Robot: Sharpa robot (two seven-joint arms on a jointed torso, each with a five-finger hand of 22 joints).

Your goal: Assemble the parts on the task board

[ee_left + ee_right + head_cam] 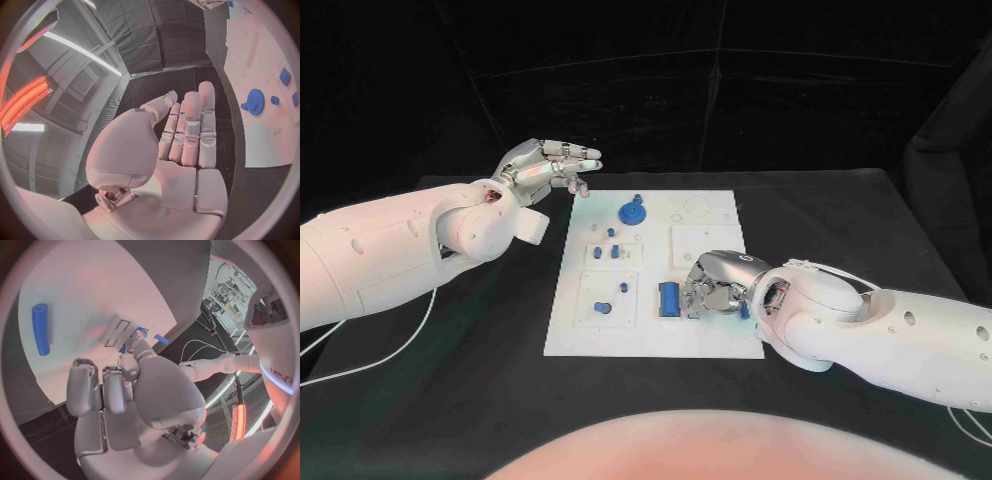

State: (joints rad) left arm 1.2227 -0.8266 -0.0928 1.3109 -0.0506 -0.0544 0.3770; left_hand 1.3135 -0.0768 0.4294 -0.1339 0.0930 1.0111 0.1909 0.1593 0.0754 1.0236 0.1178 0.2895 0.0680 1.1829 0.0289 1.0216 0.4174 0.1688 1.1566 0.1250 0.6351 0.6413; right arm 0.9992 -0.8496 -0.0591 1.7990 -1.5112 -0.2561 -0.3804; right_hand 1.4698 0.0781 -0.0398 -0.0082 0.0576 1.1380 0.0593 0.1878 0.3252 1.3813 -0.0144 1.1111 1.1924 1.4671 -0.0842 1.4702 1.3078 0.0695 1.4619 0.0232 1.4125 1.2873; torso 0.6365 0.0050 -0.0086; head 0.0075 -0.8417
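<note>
The white task board (704,225) lies in the middle of the black table (877,230), its long side running away from the robot. A blue cylinder (669,298) lies flat on the board's near half, long axis pointing along that same line. Just beside it the right hand (711,290) hovers above the board, fingers curled in around a small blue piece (139,333) at the fingertips; how firmly it is gripped I cannot tell. A round blue gear (633,211) sits near the far end, with smaller blue parts (602,252) between. The left hand (553,165) hovers off the board's far left corner, fingers straight and holding nothing.
</note>
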